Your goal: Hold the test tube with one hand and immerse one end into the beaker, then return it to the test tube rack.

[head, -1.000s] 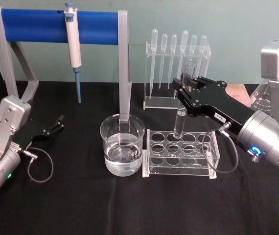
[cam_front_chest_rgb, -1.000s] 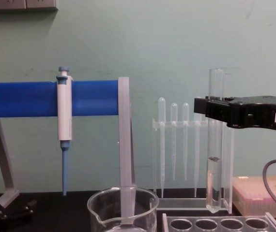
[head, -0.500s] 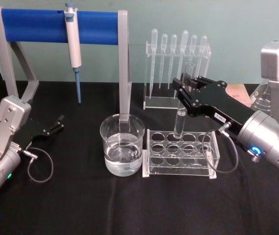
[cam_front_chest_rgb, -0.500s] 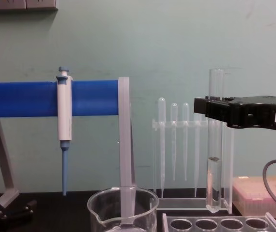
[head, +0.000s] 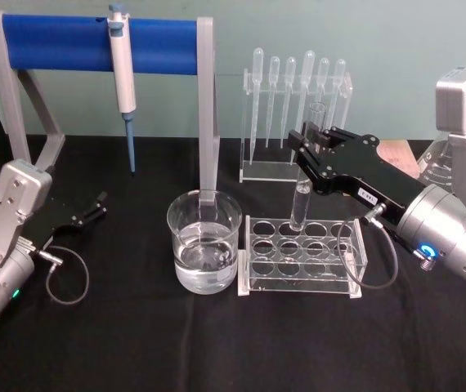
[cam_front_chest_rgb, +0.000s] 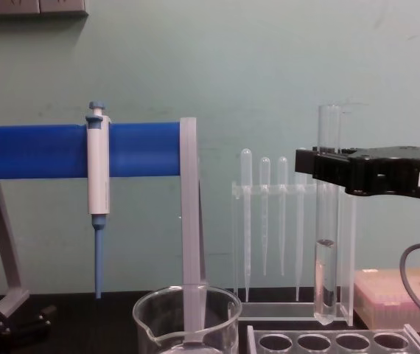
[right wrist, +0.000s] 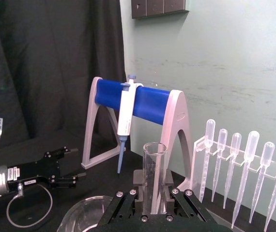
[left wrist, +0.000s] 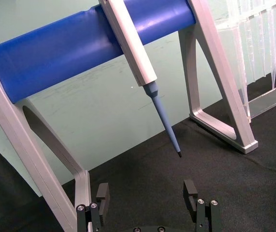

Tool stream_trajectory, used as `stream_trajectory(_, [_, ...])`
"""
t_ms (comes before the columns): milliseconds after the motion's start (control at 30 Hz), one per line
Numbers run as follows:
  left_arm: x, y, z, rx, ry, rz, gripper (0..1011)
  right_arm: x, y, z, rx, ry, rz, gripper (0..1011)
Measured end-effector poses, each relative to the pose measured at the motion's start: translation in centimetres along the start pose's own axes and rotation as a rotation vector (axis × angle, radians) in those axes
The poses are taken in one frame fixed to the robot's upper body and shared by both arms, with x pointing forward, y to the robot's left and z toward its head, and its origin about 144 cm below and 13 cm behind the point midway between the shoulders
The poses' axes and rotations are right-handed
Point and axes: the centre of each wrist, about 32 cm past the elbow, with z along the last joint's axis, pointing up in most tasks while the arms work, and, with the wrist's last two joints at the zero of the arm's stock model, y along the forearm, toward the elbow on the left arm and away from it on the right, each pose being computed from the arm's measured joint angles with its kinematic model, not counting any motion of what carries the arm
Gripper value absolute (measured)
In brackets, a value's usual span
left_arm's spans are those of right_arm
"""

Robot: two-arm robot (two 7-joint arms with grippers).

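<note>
My right gripper [head: 309, 157] is shut on the test tube [head: 302, 200] and holds it upright over the back row of the clear tube rack [head: 302, 255]. In the chest view the tube [cam_front_chest_rgb: 326, 258] has some liquid in its lower part, and its round bottom hangs just above the rack, with the gripper [cam_front_chest_rgb: 328, 167] clamped high on it. The right wrist view has the tube's rim [right wrist: 153, 166] standing between the jaws. The beaker [head: 204, 243], partly filled with water, sits left of the rack. My left gripper [head: 96, 205] rests open at the far left.
A stand with a blue bar [head: 94, 41] carries a hanging pipettor [head: 123, 77] behind the beaker. A clear rack of plastic pipettes [head: 296, 114] stands behind the tube rack. A pink box [cam_front_chest_rgb: 398, 295] lies at the right. The table is covered in black cloth.
</note>
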Motion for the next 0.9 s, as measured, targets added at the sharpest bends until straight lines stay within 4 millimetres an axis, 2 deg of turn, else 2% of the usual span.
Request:
stream_trajectory(600, [0.0,0.0,0.0,0.0,0.0,0.0,1000,0.0,0.1,0.3,0.003,-0.007,0.005,226])
stream_trajectory(767, [0.0,0.0,0.0,0.0,0.0,0.0,1000,-0.4,1.3,0.9,0.023,-0.01,0.035,226])
stream_trajectory(900, [0.0,0.0,0.0,0.0,0.0,0.0,1000,-1.3,3.5,1.7,0.046,-0.01,0.094,226])
